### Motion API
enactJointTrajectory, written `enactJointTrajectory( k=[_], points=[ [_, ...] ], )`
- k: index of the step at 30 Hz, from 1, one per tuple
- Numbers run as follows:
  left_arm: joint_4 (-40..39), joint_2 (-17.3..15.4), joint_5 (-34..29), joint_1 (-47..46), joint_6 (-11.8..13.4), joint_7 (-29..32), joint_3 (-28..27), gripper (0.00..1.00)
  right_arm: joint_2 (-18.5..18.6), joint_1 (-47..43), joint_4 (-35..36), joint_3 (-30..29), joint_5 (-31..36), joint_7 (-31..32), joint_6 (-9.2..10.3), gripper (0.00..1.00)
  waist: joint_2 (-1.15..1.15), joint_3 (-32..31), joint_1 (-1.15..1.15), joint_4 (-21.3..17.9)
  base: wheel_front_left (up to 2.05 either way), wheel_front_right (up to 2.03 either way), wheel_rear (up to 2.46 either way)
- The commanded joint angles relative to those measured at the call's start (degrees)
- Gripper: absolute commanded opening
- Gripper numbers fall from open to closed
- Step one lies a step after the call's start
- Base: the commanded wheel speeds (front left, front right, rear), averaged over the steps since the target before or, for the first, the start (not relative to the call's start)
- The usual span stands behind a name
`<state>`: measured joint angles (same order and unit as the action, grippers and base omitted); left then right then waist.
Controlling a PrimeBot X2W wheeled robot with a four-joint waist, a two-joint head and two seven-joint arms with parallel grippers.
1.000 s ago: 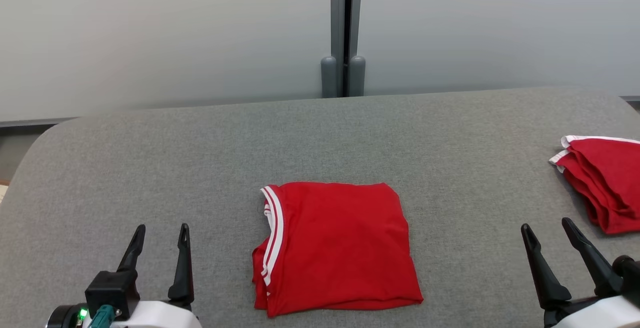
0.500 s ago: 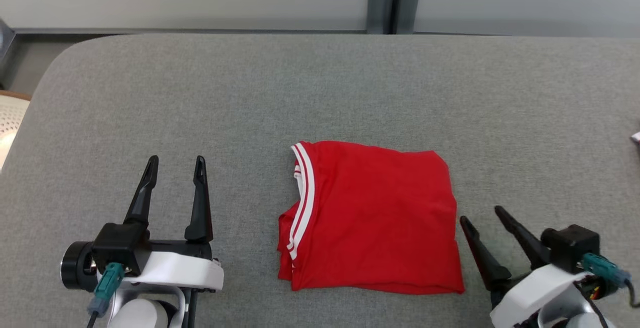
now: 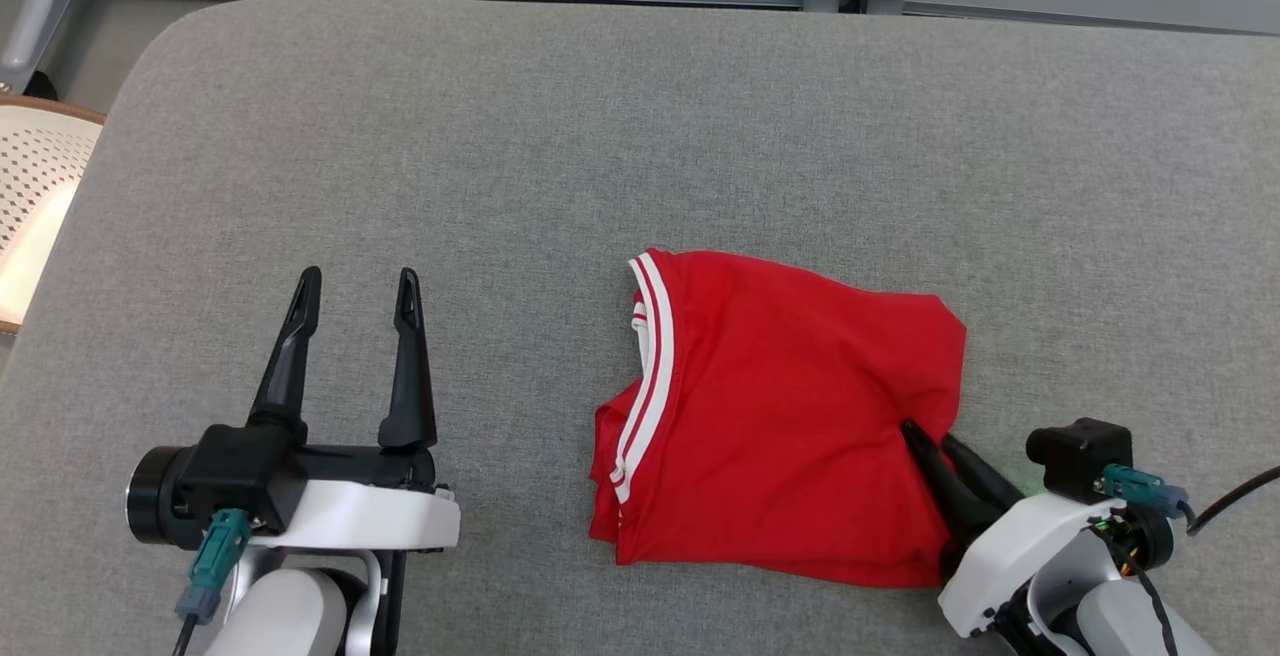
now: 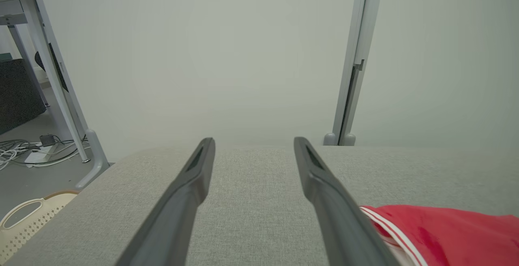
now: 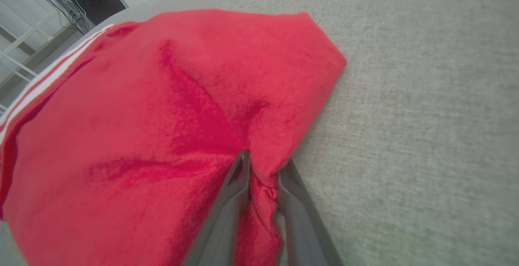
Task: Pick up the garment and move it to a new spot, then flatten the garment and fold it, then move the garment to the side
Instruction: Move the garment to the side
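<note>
You had a grey fabric-covered surface, its rounded corner at 10 o'clock. One folded red garment lay directly on it, toward 4 o'clock from centre. The garment's white-striped trim faced 9 o'clock and its 3 o'clock edge was puckered.

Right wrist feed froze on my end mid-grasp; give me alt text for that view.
The right gripper pinches a bunched fold of the red garment near its edge, cloth caught between its two dark fingers. The garment, white-striped at its far side, lies on a grey fabric surface that runs off to the right.
</note>
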<state>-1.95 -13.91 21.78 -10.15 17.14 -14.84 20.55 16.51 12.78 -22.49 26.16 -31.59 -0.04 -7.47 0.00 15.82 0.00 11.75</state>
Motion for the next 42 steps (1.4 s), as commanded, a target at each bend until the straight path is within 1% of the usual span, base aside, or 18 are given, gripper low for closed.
enactJointTrajectory(
  k=[1,7,12,15,22,26,29,31,34,35,38,42],
  points=[
    [-0.4,-0.1,-0.4,-0.6,-0.4,-0.3,-0.5,1.0,-0.5,-1.8,-2.2,2.0,-0.9,0.7,-0.03,0.0,0.0,-0.3,0.0,-0.2,0.0,0.0,0.0],
    [-2.2,0.6,-1.3,0.4,-0.7,-0.4,-2.7,1.0,2.4,0.1,-1.8,1.5,-0.8,-2.1,0.05,0.0,0.0,-1.7,0.0,-2.0,0.0,0.0,0.0],
    [-4.9,0.9,-3.1,0.3,-1.4,-0.4,-4.7,1.0,5.2,1.8,-1.2,-0.2,-0.1,-2.8,0.05,0.0,0.0,-0.9,0.0,-5.6,0.0,0.0,0.0],
    [-5.8,0.8,-4.3,-0.4,-1.8,-0.3,-5.7,1.0,7.1,2.8,-0.3,-0.8,0.3,-2.8,0.03,0.0,0.0,0.1,0.0,-9.1,0.0,0.0,0.0],
    [-6.5,-0.3,-6.7,-2.3,-2.7,-0.3,-6.6,1.0,10.5,8.4,0.6,-1.1,0.4,-3.5,0.03,0.0,0.0,3.1,0.0,-19.1,0.0,0.0,0.0],
    [-6.5,-0.8,-7.8,-5.0,-3.6,0.0,-5.4,1.0,14.1,12.9,1.1,-1.4,-0.1,-4.4,0.03,0.0,0.0,5.9,0.0,-22.9,0.0,0.0,0.0],
    [-6.6,-1.0,-8.8,-7.5,-4.3,0.7,-4.2,1.0,17.9,16.2,1.9,-2.0,-0.8,-5.2,0.02,0.0,0.0,8.5,0.0,-24.3,0.0,0.0,0.0],
    [-6.7,-0.9,-9.3,-9.5,-4.7,1.1,-3.4,1.0,21.3,17.8,1.7,-3.4,-0.9,-5.6,0.03,0.0,0.0,10.1,0.0,-24.7,0.0,0.0,0.0],
    [-6.7,-0.8,-10.1,-12.0,-5.0,1.5,-2.7,1.0,25.1,20.1,1.1,-5.6,-1.6,-6.4,0.02,0.0,0.0,12.5,0.0,-25.0,0.0,0.0,0.0],
    [-6.7,-0.8,-10.1,-12.0,-5.0,1.5,-2.7,1.0,25.1,20.1,1.1,-5.6,-1.6,-6.4,0.02,0.0,0.0,12.5,0.0,-25.0,0.0,0.0,0.0],
    [-6.8,-0.9,-10.7,-14.1,-5.5,2.1,-2.0,1.0,28.7,22.5,-0.8,-7.6,-2.6,-7.2,0.03,0.0,0.0,14.8,0.0,-24.9,0.0,0.0,0.0],
    [-7.2,-1.3,-11.6,-16.4,-6.1,3.0,-1.2,1.0,31.5,25.9,-4.3,-8.7,-3.9,-7.5,0.02,0.0,0.0,17.9,0.0,-24.1,0.0,0.0,0.0]
  ],
)
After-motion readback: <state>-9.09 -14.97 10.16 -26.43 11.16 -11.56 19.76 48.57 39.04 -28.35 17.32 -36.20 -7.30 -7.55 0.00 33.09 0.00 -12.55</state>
